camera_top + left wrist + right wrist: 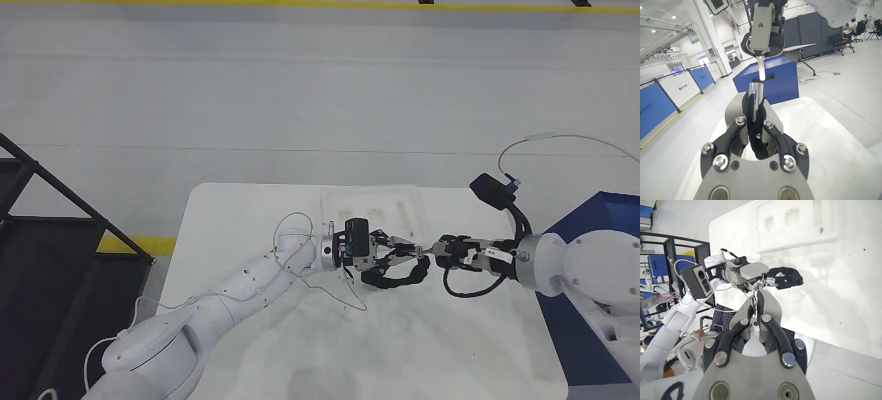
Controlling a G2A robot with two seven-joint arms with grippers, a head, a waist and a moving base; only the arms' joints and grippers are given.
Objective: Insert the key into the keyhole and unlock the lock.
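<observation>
Left wrist view has the key (pixel 761 69) pointing blade-first at the lock (pixel 755 100). Its tip is just short of the lock's chrome end and a little to one side, not inside it. Right wrist view faces that end, where the round keyhole (pixel 757 286) is uncovered and the key's tip sits just beside it. A black sleeved cable (pixel 789 277) loops out from the lock's other end.

The left hand (pixel 751 107) is closed tight on the lock. Both fingers press against the cable and the chrome barrel, which sticks out past the fingertips. The right hand (pixel 762 51) is closed on the key's head, pinching it between its pads so that the blade juts out toward the lock. A key ring sits between its fingers.

Top view sets the two hands tip to tip, with the lock between them, held above the table (pixel 480 350). A white foam tray (pixel 400 205) with recessed pockets lies on the table beyond the lock, away from the robot. A blue cabinet (pixel 610 225) stands off the table, past the right hand from the lock.
</observation>
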